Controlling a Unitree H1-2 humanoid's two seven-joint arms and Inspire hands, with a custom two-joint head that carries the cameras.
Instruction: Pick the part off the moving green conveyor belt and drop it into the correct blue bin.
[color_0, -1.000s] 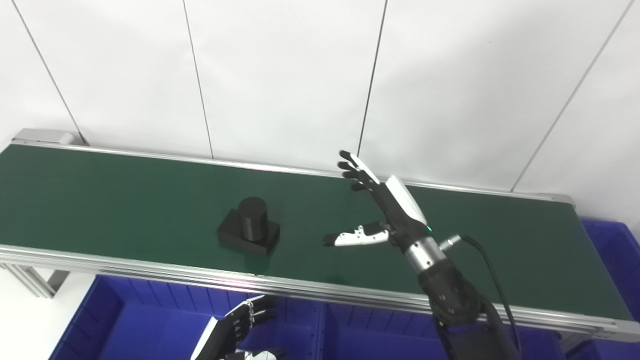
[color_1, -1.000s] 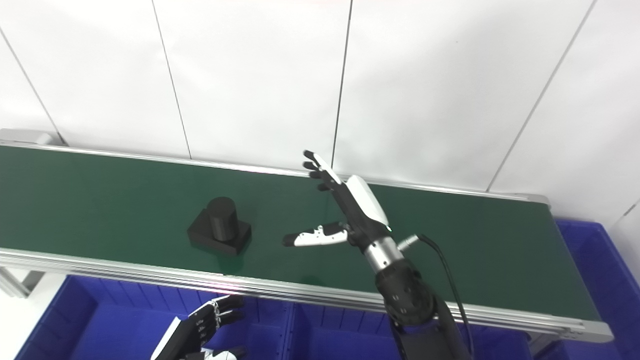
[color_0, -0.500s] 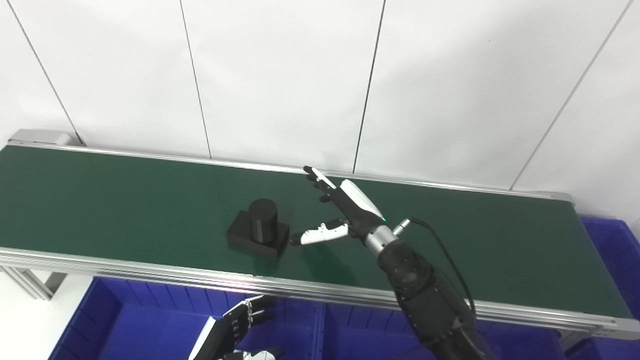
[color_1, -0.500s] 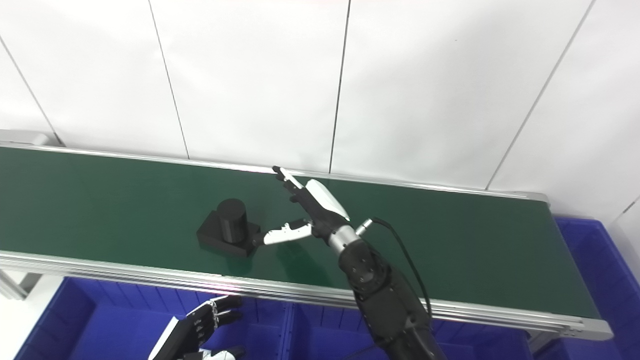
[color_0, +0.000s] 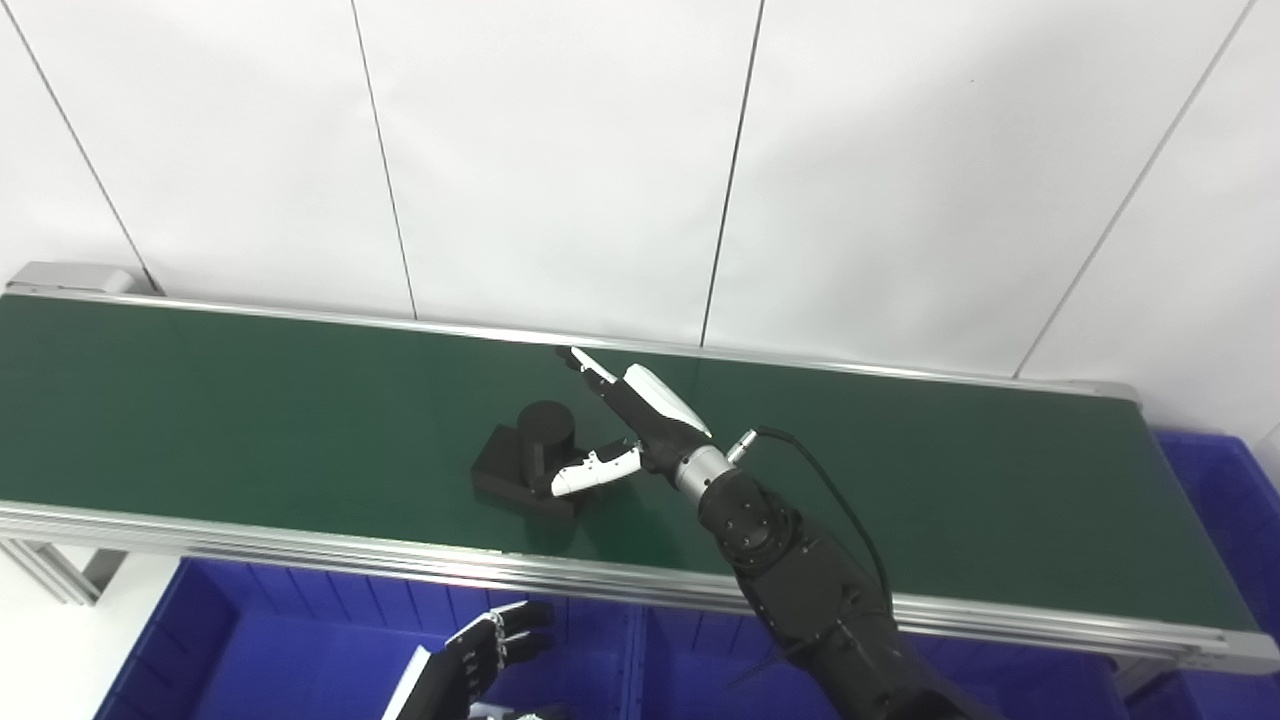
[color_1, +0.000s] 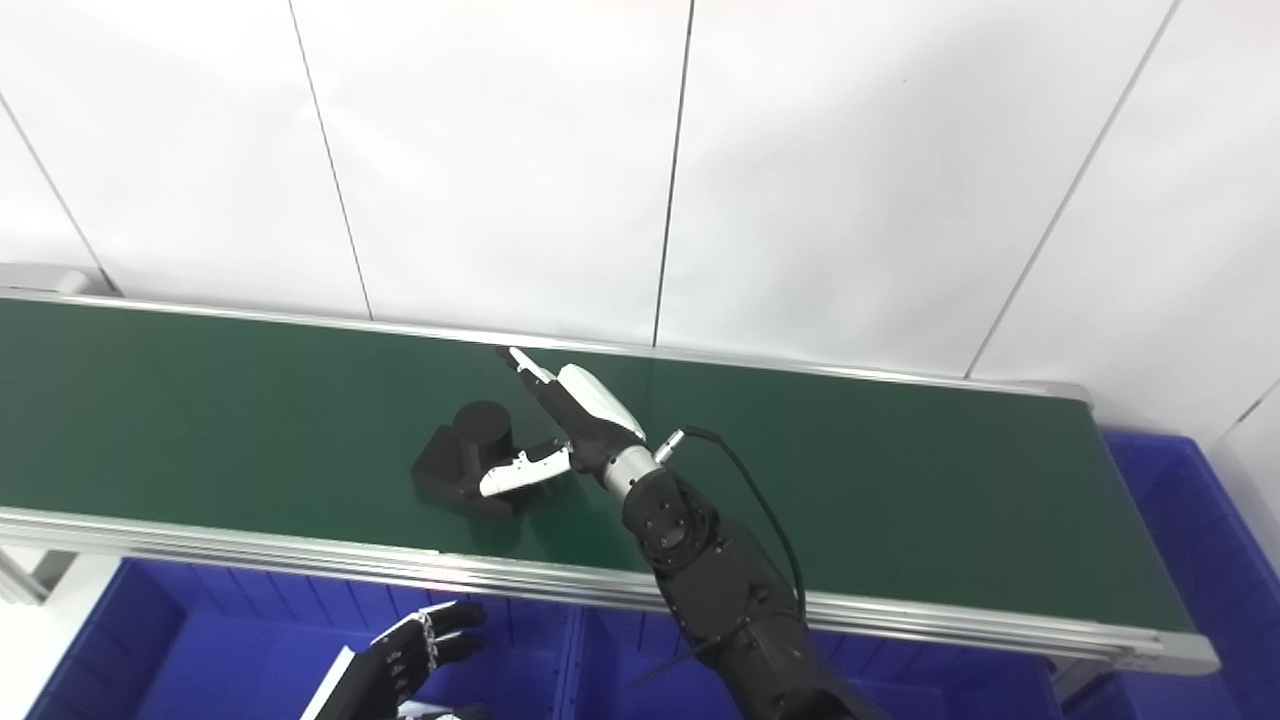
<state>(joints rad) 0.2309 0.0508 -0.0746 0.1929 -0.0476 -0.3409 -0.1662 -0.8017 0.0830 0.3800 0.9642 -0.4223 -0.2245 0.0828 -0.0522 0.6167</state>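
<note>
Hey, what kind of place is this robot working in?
Probably a factory-style sorting station or test cell: a long green conveyor belt carrying a black part, blue bins below its edge, plain white panel walls behind.

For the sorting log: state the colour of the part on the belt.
The part is black all over, clearest in the left eye view.

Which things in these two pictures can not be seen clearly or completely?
- Black part: its near right side is hidden behind the right hand in both views.
- Left hand: cut off by the bottom edge.
- Blue bins: interiors partly cut off by the bottom edge and hidden behind the conveyor belt.
</note>
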